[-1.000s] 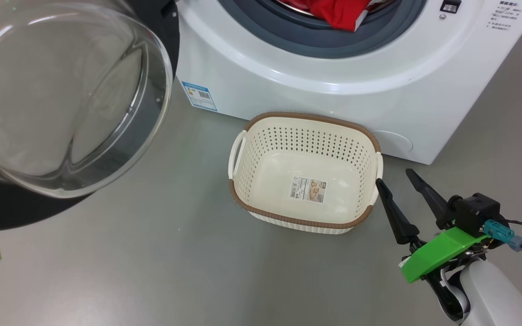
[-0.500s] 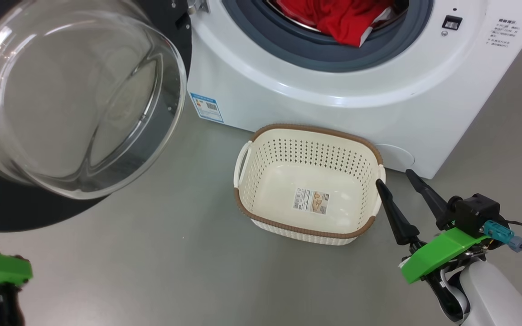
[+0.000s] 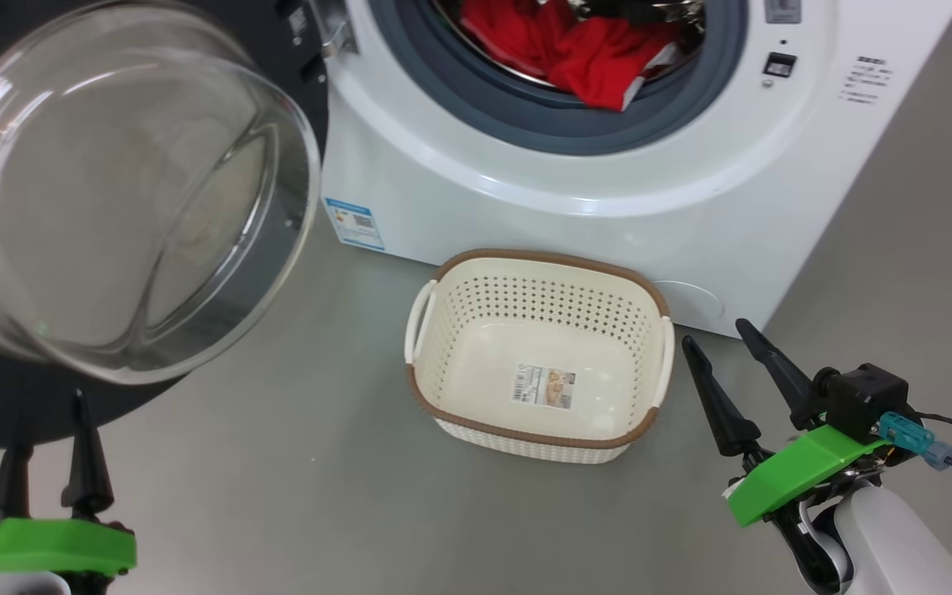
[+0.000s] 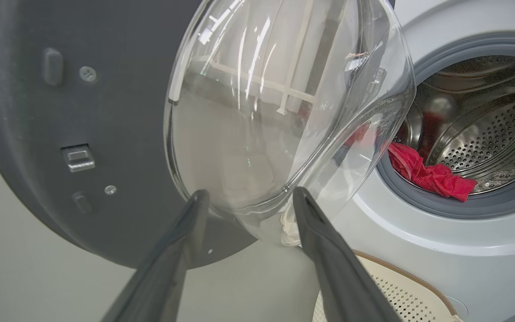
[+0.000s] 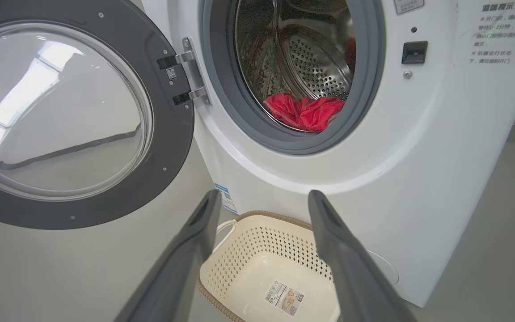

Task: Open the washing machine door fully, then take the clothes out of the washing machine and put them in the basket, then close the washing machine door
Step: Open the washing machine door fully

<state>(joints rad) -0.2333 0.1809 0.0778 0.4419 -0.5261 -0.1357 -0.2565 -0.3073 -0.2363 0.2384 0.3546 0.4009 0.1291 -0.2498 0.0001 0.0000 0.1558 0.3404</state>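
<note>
Left wrist view: left gripper spread wide, empty.

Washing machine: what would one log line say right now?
door open; clothes in drum; basket empty; left claw open near door; right claw open beside basket

In the head view the left end effector sat at about 7 o'clock. The left fingers were spread apart and pointed to 12 o'clock above a green left bracket on the wrist. The right end effector sat at about 4 o'clock, jaws also parted, and the right fingers slanted toward 11 o'clock. Behind them came a green right bracket, a black wrist block and the pale forearm, which ran down to 5 o'clock. Each wrist view showed its own pair of fingers with tips well apart.
</note>
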